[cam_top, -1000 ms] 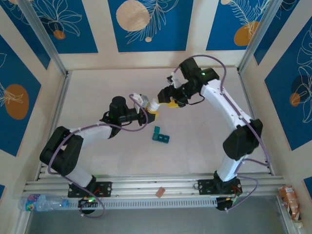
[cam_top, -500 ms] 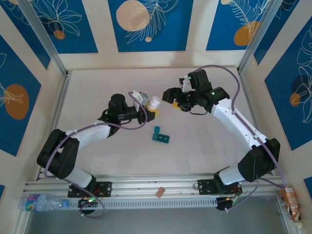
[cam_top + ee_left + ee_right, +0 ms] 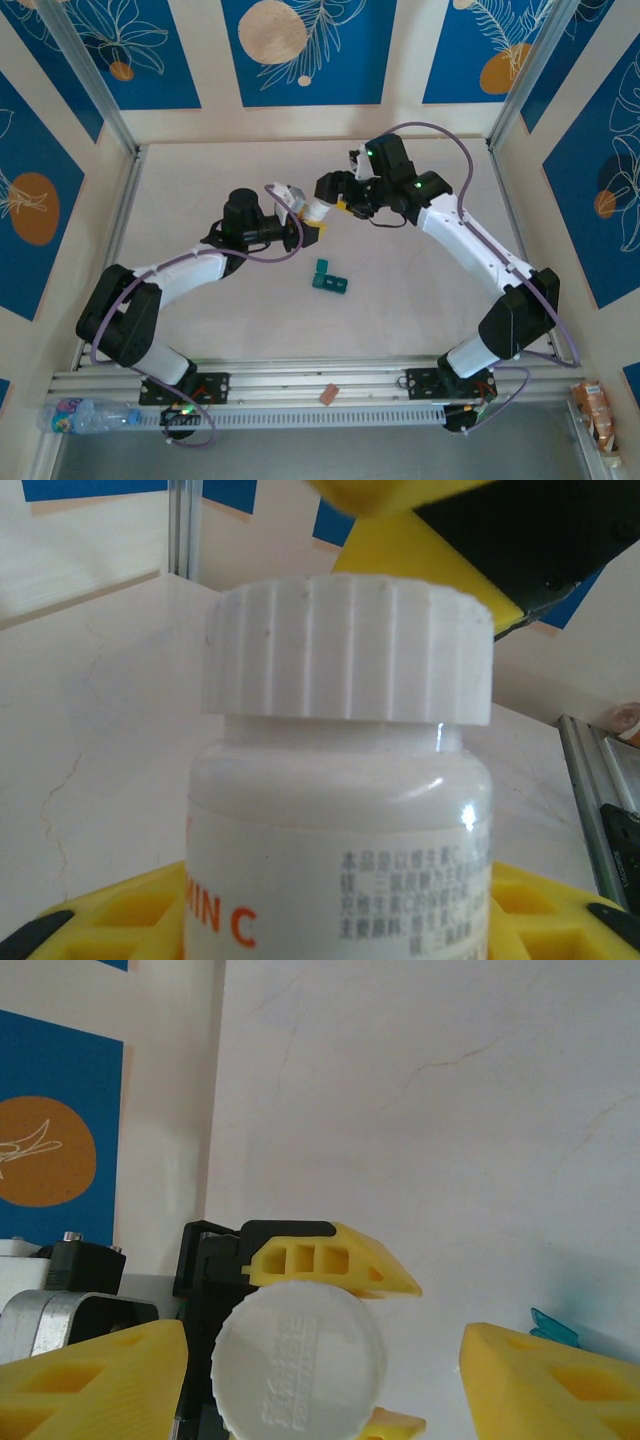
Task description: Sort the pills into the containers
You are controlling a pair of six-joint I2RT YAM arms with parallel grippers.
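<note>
Teal organiser (image 3: 328, 279), one; white bottle (image 3: 314, 210), one.

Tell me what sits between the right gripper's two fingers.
The white ribbed cap of the bottle held by the left gripper, seen in the right wrist view. The right gripper is open, with a gap showing on each side of the cap.

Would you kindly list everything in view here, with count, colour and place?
pill organiser: one, teal, mid table, apart from both arms
pill bottle: one, white, ribbed white cap, held above the table
water bottle: one, clear, near-left corner
snack packet: one, orange-brown, near-right corner
small scrap: one, brownish, on the front rail
left pincer: one, yellow fingers, shut on the pill bottle
right pincer: one, yellow fingers, open either side of the cap
</note>
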